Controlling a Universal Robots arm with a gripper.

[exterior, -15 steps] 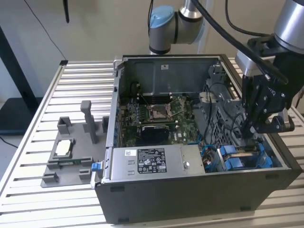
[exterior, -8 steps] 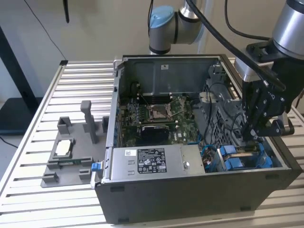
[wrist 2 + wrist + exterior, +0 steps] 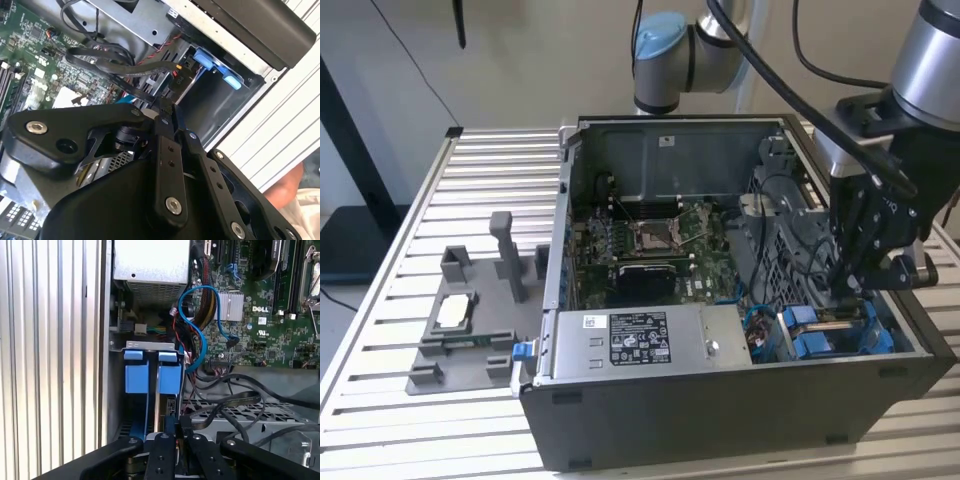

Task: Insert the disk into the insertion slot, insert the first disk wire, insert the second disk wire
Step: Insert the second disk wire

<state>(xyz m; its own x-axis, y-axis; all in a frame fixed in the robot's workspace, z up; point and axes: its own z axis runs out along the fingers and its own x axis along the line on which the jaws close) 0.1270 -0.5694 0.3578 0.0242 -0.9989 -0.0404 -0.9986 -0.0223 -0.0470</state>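
Exterior view's right side held the claw (image 3: 850, 288), nearly closed, low over the insertion slot (image 3: 835, 335); its hold was unclear.

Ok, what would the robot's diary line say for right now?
gripper: low inside open computer case | nearest: insertion slot | blue tabs: beside gripper | black cables: loose nearby

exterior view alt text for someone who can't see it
The arm's hand reaches into an open computer case, by the blue-tabbed insertion slot at the exterior view's right. A grey fixture with a chip lies on the slatted table.
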